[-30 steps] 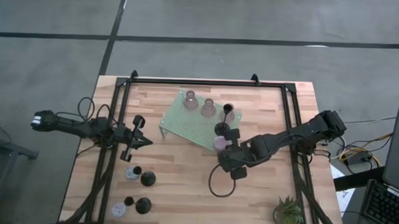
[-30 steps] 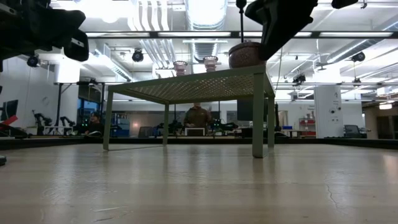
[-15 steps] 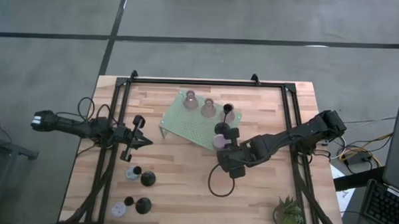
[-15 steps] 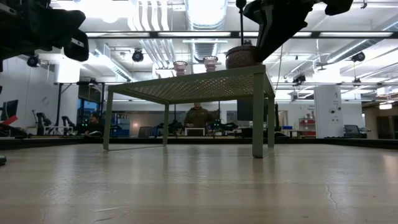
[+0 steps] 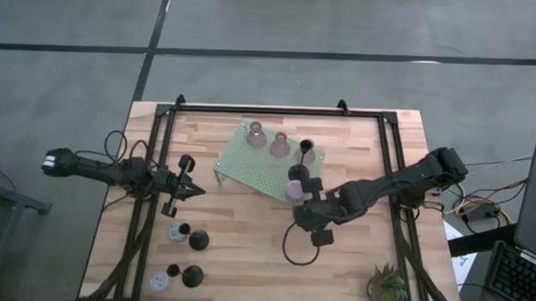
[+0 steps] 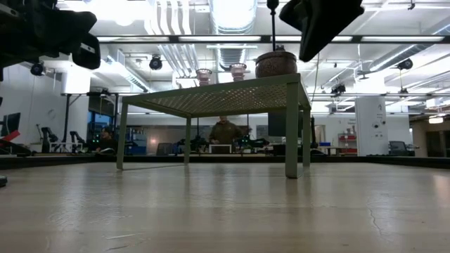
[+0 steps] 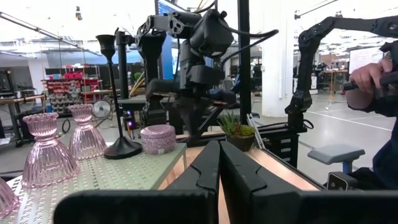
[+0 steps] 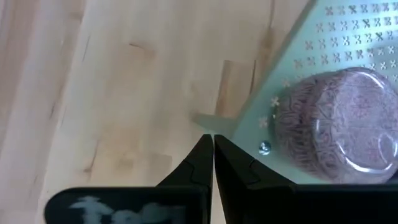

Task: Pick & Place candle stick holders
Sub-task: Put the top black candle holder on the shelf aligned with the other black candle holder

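Note:
A pale green stand point(image 5: 254, 168) carries three pinkish glass candle stick holders point(image 5: 255, 134) point(image 5: 280, 145), a slim black one point(image 5: 306, 150) and a squat lavender one point(image 5: 295, 190) at its near right corner. My right gripper point(image 8: 212, 144) is shut. It hangs just off that corner, beside the lavender holder point(image 8: 336, 124), touching nothing. At the table's left side my left gripper point(image 7: 219, 155) is shut and level, pointing toward the stand. Several more holders point(image 5: 198, 240) point(image 5: 190, 276) stand on the table near the left front.
A spiky green plant point(image 5: 387, 286) stands at the near right corner. A black cable loop point(image 5: 298, 250) sticks out from my right arm. A dark frame rail point(image 5: 260, 110) runs round the table. A person's hand point(image 7: 373, 74) shows in the room beyond.
My right gripper, still shut, has turned a little at the wrist. It has drawn slightly away from the lavender holder's side, so a gap now shows between them in the low view. The holder stays on the stand's corner.

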